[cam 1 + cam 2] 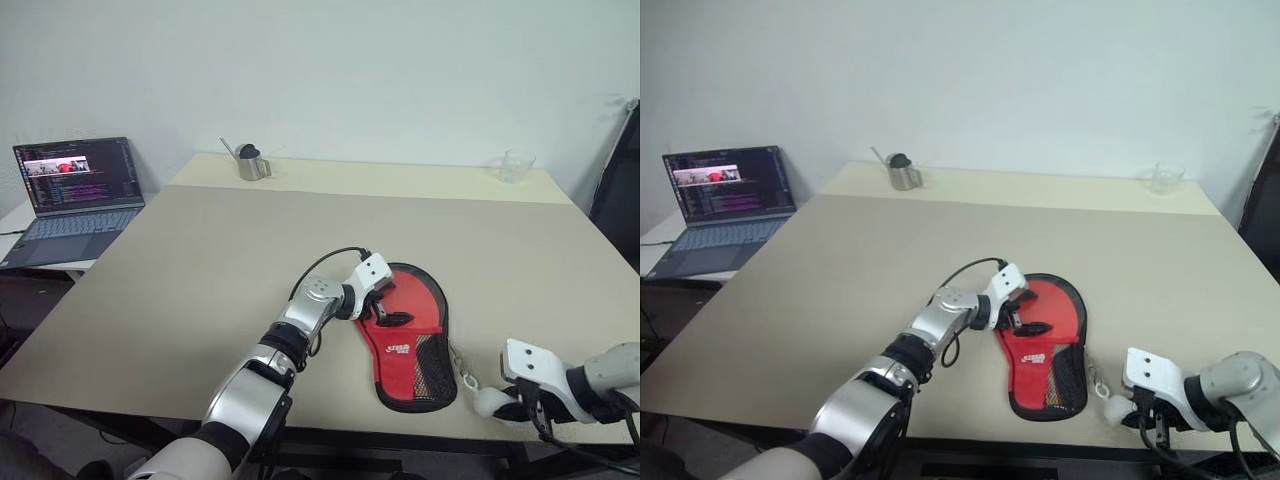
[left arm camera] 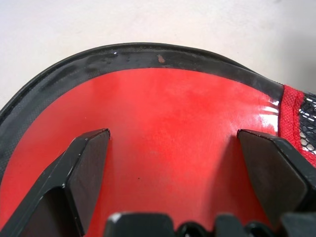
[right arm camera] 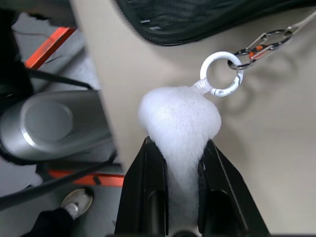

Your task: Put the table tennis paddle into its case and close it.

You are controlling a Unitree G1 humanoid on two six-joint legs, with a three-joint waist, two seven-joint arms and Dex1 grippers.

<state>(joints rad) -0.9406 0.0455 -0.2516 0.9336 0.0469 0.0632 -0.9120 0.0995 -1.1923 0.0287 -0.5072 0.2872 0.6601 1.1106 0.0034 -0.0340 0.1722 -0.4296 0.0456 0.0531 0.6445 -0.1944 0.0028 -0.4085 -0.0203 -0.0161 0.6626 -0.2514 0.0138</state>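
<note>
The case lies flat near the table's front edge, red side up, with a white logo and a black mesh pocket at its narrow end. My left gripper hovers open just above its round red part, one finger on each side. A chain with a clip runs from the case to a white fluffy ball. My right gripper is shut on that ball at the table's front edge. The table tennis paddle is hidden.
The beige table stretches wide to the left and back. A metal cup and a clear glass stand along its far edge. An open laptop sits on a side surface at the left.
</note>
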